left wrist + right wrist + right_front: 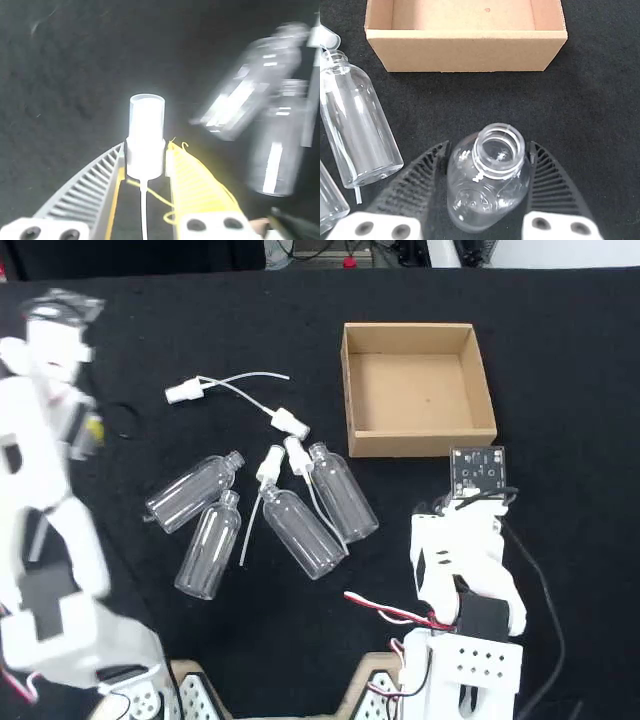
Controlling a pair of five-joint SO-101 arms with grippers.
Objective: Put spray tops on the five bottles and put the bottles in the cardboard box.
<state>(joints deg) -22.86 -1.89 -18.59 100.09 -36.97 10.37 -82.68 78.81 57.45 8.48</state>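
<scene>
My left gripper point(146, 146) is shut on a white spray top point(146, 131), whose thin tube runs back between the fingers. It is held above the black cloth, with two clear bottles point(250, 100) lying off to one side. My right gripper point(489, 147) is shut on a clear open-necked bottle point(490, 185), a short way in front of the cardboard box point(465, 47). In the high view, several uncapped bottles point(300, 530) lie in the middle of the table, with loose spray tops point(290, 422) among them. The box point(352, 390) stands open to their right.
The left arm point(45, 540) rises along the left edge of the table. The right arm point(465, 570) stands at the bottom right, just below the box. One spray top with a long tube point(185, 392) lies apart at the upper left. Another bottle point(355, 130) lies beside my right gripper.
</scene>
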